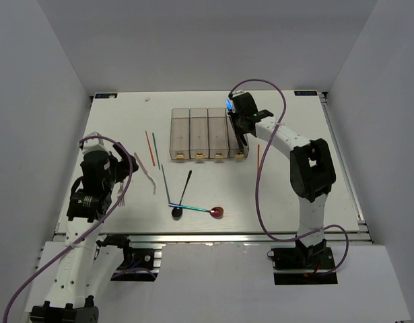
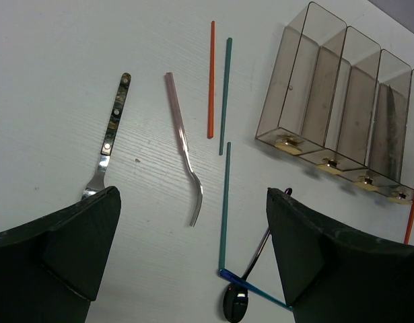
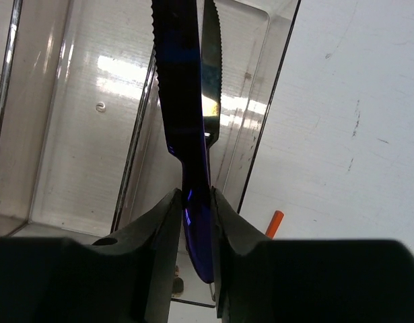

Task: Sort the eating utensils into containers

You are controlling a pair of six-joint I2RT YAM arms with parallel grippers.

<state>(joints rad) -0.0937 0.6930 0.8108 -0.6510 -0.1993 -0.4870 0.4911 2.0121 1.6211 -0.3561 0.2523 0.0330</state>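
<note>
Nearest the front, the left gripper [image 2: 193, 252] hangs with its jaws wide apart over the loose cutlery. Farther back, the right gripper [image 3: 193, 202] is clamped on the blue knife [image 3: 183, 114]. The blade runs lengthwise over the rightmost bin [image 3: 244, 134] of 4, which holds a dark knife [image 3: 213, 60].

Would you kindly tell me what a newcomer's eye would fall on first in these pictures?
First, the right gripper pinching a blue knife over the rightmost clear bin at the table's far side, where another knife already lies. Then the loose cutlery scattered left of centre, with the open left gripper hovering above it.
</note>
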